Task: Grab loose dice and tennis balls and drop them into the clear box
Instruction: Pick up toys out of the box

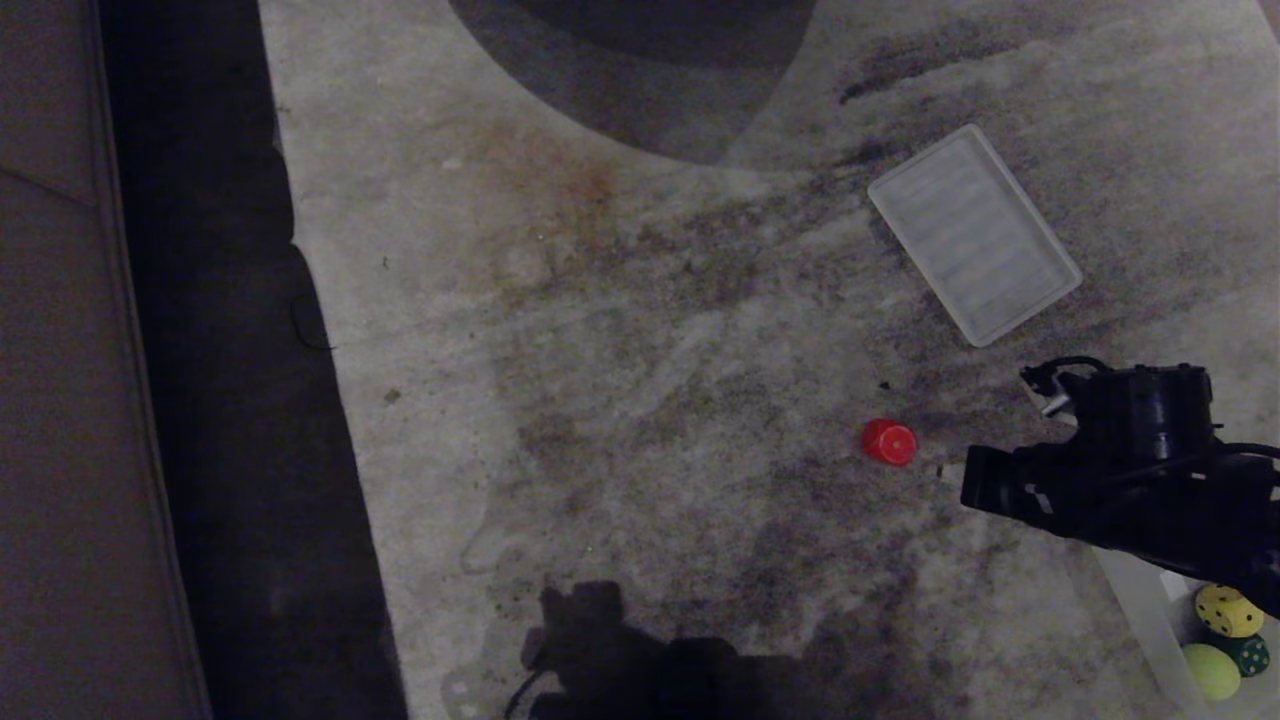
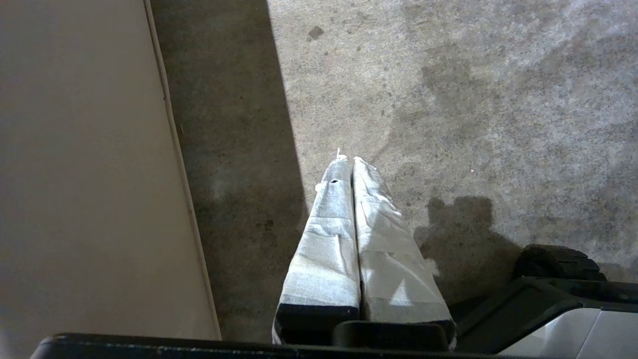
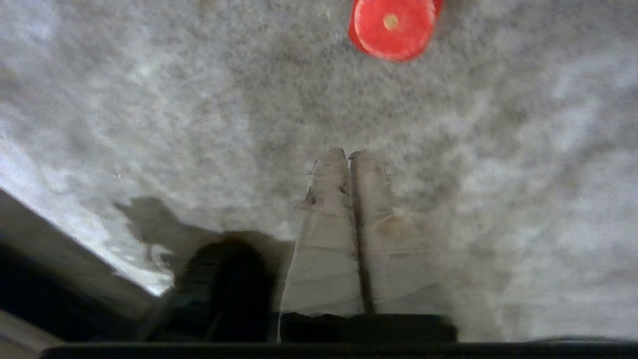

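Two taped fingers pressed flat together, nothing between them: that's your right gripper (image 3: pixel 349 154) at the moment, closed and empty above the stained grey carpet (image 1: pixel 620 330). From the head camera you only get the black bulk of the right arm coming in from the right edge, low in the frame. The fingertips point toward the red die (image 3: pixel 394 27), which sits on the carpet a bit ahead of them, apart from the gripper, one face with a single pale pip turned up. In the head view that same die lies just to the left of the arm's front end, out in the open.

Your clear box (image 1: pixel 1140 610) is mostly hidden under the arm, down in the lower right corner. You can see part of its pale wall, and inside it the yellow die (image 1: pixel 1228 610), the dark green die (image 1: pixel 1250 653) and one tennis ball (image 1: pixel 1211 670), all bunched close together.

Farther out, beyond the arm and the red die, the flat white ribbed panel (image 1: pixel 975 235) lies at an angle on the carpet, well apart from everything else.

Your left gripper (image 2: pixel 351 162) is parked off by itself, also shut with nothing in it, hanging over the carpet near a dark strip of floor (image 2: pixel 224 174) and a beige surface (image 2: pixel 84 169) beside it.
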Robot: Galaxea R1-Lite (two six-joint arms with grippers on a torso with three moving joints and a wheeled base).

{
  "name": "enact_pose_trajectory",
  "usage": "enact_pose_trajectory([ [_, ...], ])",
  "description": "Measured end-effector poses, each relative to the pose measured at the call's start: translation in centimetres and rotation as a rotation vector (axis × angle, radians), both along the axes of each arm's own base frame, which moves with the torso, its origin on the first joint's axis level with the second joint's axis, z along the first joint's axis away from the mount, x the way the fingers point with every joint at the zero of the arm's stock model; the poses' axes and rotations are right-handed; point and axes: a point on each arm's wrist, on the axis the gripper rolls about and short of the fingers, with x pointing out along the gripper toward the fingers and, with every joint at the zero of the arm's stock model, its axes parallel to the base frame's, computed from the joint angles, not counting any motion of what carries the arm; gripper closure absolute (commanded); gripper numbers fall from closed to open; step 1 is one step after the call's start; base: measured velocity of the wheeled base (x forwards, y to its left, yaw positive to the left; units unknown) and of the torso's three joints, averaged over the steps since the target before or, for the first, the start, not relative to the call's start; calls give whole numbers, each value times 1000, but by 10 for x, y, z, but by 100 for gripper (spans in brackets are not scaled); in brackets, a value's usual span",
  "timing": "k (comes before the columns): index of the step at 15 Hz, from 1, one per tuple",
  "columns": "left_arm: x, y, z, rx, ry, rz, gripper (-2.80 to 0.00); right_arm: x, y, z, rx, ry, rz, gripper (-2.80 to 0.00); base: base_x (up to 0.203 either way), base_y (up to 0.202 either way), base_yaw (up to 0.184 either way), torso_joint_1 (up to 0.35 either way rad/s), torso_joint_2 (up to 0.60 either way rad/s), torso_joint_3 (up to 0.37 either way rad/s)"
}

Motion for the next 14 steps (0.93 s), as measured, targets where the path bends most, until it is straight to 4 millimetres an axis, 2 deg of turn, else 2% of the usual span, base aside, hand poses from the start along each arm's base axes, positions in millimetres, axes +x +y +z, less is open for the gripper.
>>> enact_pose_trajectory([
  [3,0,0,0,0,0,0,0,20,2,-17,-41,38,-30,-280,0,0,0,0,0,0],
  [6,0,0,0,0,0,0,0,30,1,-36,-158,78,-54,-280,0,0,0,0,0,0],
  [8,0,0,0,0,0,0,0,36,1,-44,-170,97,-55,-280,0,0,0,0,0,0],
  [14,0,0,0,0,0,0,0,67,6,-46,-125,65,-85,-280,0,0,0,0,0,0],
])
